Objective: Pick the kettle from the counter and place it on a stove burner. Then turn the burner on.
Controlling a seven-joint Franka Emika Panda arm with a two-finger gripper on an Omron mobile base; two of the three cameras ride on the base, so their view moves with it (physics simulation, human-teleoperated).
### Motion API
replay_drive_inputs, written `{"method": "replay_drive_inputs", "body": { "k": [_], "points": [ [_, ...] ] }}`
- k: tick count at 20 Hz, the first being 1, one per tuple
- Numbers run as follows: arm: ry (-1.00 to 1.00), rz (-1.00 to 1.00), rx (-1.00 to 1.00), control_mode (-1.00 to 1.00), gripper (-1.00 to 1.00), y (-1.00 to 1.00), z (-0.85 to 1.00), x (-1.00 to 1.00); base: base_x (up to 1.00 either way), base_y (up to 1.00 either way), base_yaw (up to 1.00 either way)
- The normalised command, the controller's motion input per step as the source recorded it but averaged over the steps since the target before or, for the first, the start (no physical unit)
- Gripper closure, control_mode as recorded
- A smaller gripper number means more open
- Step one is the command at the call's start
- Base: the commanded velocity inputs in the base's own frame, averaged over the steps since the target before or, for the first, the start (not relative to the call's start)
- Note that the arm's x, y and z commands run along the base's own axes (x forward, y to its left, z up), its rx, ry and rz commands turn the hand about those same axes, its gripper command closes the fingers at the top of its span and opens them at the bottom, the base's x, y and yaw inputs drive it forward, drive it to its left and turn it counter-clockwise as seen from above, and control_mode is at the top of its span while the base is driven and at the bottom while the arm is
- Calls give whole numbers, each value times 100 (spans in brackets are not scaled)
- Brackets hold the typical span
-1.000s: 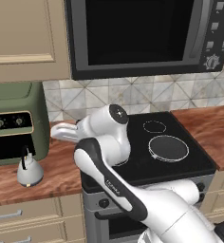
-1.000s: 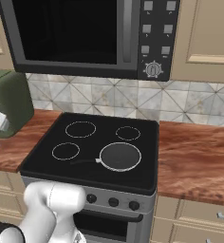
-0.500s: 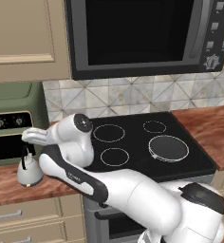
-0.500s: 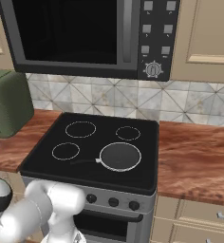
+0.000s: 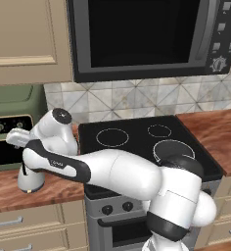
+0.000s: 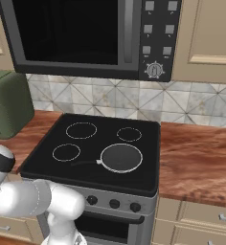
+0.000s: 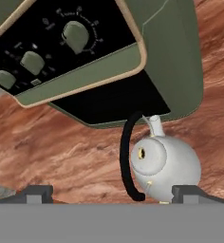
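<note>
The small silver-grey kettle [image 7: 166, 163] stands upright on the reddish-brown counter [image 7: 61, 147], right in front of the green oven. Its black arched handle [image 7: 127, 156] faces my hand. My gripper [image 7: 113, 193] is open just above it, with the handle between the two fingertips and the kettle's body towards the right one. In the left base view the arm bends far left, and the gripper [image 5: 24, 164] hangs over the kettle [image 5: 32, 182], touching nothing. The stove burner [image 6: 66, 152] is the front-left ring on the black glass.
The green oven [image 5: 10, 122] with its knobs [image 7: 76, 35] rises close behind the kettle. On the stove [image 6: 148, 167] are a larger rear-left ring [image 6: 81, 130], a small ring [image 6: 129, 134] and a dark frying pan [image 6: 121, 157]. Stove knobs [image 6: 115, 204] line its front. A microwave [image 6: 76, 33] hangs above.
The arm has swung left from over the stove to above the kettle, and the hand has stayed at about the same height. The kettle has not moved.
</note>
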Motion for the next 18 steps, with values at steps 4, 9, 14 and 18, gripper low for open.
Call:
{"method": "replay_drive_inputs", "body": {
  "k": [4, 9, 14, 18],
  "points": [
    [11, 0, -8, -100, -100, 21, -12, 2, 0, 0, 0],
    [0, 0, 0, -100, -100, 0, -4, 0, 0, 0, 0],
    [0, 1, -4, -100, -100, 0, -29, 0, 0, 0, 0],
    [0, 1, -3, -100, -100, -1, -23, 0, 0, 0, 0]
  ]
}}
